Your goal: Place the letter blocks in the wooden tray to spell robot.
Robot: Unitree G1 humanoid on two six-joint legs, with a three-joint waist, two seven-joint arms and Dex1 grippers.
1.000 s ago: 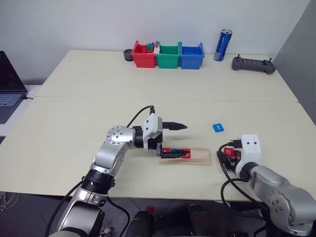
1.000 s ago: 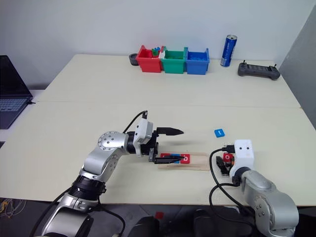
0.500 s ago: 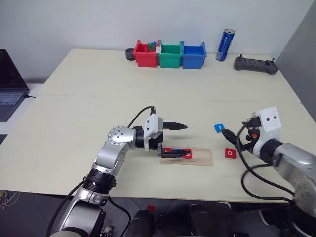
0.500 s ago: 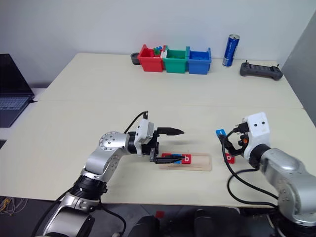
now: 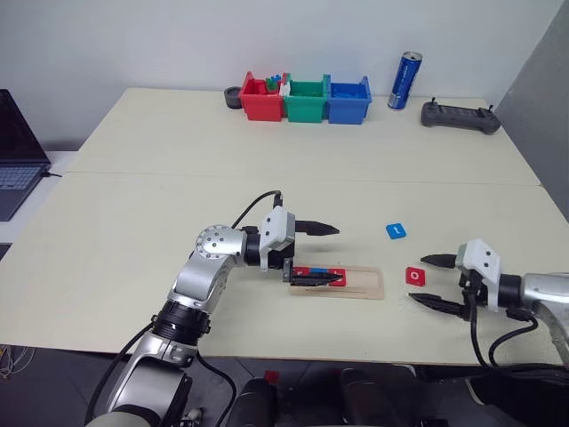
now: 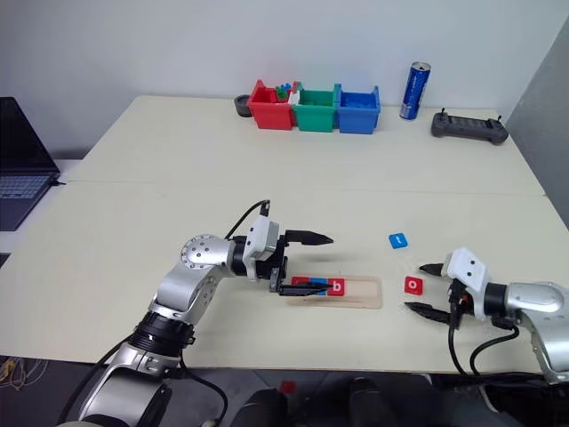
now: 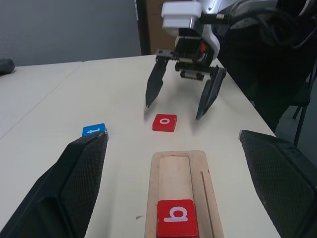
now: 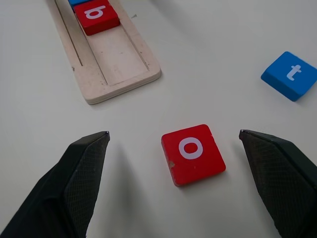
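Near the table's front edge, toward its right end, the right gripper (image 6: 430, 286) is held low over the pale tabletop (image 6: 178, 178) with its two black fingers spread wide and nothing between them. Just ahead of the fingertips, in line with the gap but not enclosed by it, the red square letter block marked "o" (image 8: 193, 154) lies flat on the table, apart from both fingers. Beyond it, farther from the front edge, the blue square block marked "t" (image 6: 397, 240) lies alone. To the left of the red "o" block, the long pale wooden tray (image 6: 356, 292) lies parallel to the front edge; its right half is bare, and a red block marked "b" (image 7: 177, 217) sits in its groove with a blue block (image 6: 305, 281) touching it on the left. At the tray's left end the left gripper (image 6: 307, 261) is also spread wide and empty, its lower finger lying over the tray's blocks and its upper finger well above them.
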